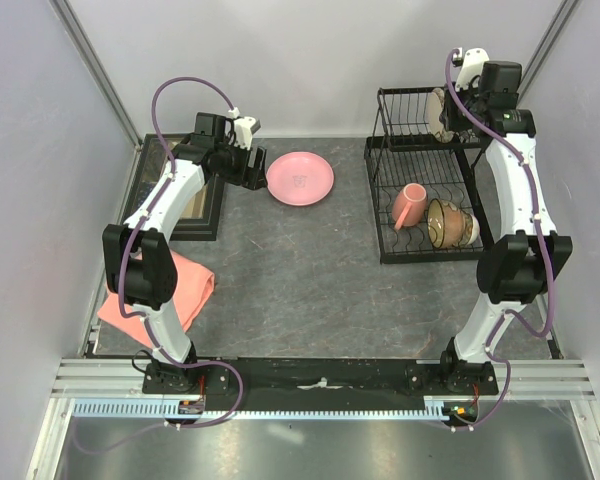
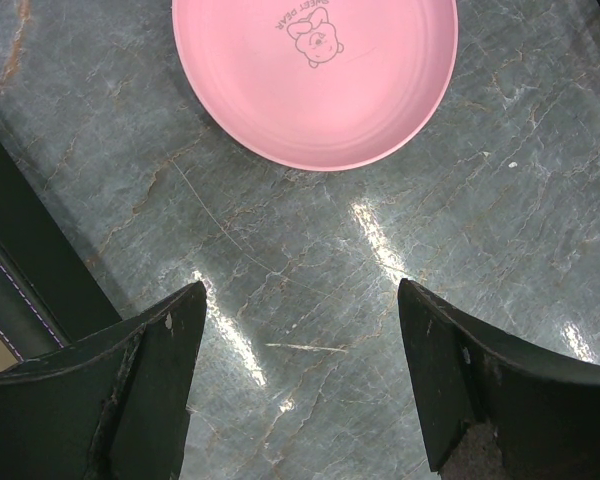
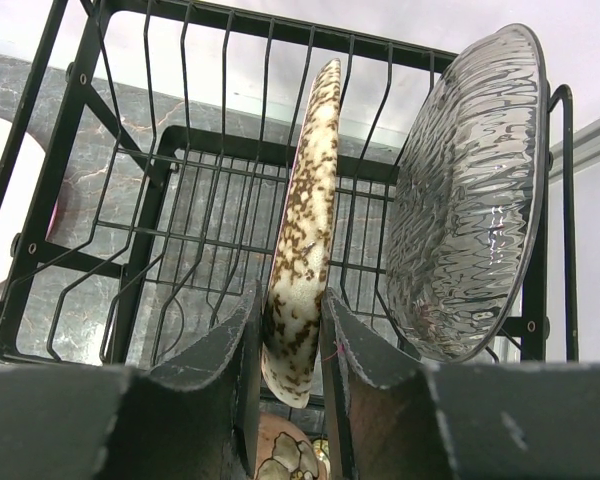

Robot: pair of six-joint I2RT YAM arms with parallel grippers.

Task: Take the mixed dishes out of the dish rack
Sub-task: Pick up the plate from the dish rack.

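The large pink plate [image 1: 300,178] lies flat on the table, also in the left wrist view [image 2: 315,75]. My left gripper [image 1: 255,168] [image 2: 300,350] is open and empty just beside its near rim. The black dish rack [image 1: 380,200] [image 3: 80,140] stands at the right. The speckled plate [image 1: 441,113] [image 3: 305,200] stands on edge in its upper tier. My right gripper [image 1: 460,115] [image 3: 292,310] is shut on that plate's rim. The salmon-pink mug [image 1: 408,205] and the amber bowl [image 1: 448,222] [image 3: 285,450] lie in the lower tier.
A clear rippled glass plate [image 3: 470,190] stands in the upper tier right of the speckled plate. A dark rectangular tray [image 1: 195,200] [image 2: 20,260] sits at the far left. A folded salmon-pink cloth [image 1: 165,290] lies near the left arm.
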